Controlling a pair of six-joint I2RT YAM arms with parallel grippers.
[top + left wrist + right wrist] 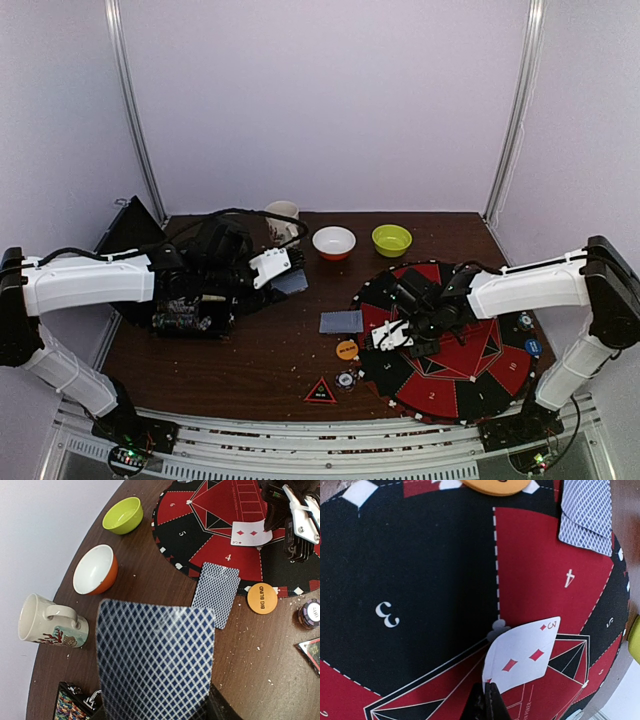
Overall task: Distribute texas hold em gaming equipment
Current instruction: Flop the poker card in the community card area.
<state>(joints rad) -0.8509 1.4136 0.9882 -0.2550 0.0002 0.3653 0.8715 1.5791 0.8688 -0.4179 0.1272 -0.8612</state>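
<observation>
We see the brown table with a round red-and-black mat on its right half, numbered sectors round the rim. The left arm reaches across the table's left side. The right arm reaches in over the mat. A black chip case sits open at left under the left arm, with rows of poker chips in it. A cream mug stands at the back edge, with a white bowl and a green bowl to its right, all off the mat. The left gripper is clamped on a blue-backed card, held in the air between case and mat, back toward the wrist camera. The right gripper is closed on one end of the three of diamonds, face up, low over the mat by the inner end of the line between sectors 3 and 4. We can't tell if it touches the mat. Two overlapping face-down cards lie flat, one end on sector 4's rim, the rest on bare wood. A black triangular marker, edged red, sits on the wood near the front edge. A black-and-white disc is just beside the marker. An orange BIG BLIND disc is at the mat's edge, just beside the face-down cards. A blue disc is at the mat's right rim.
</observation>
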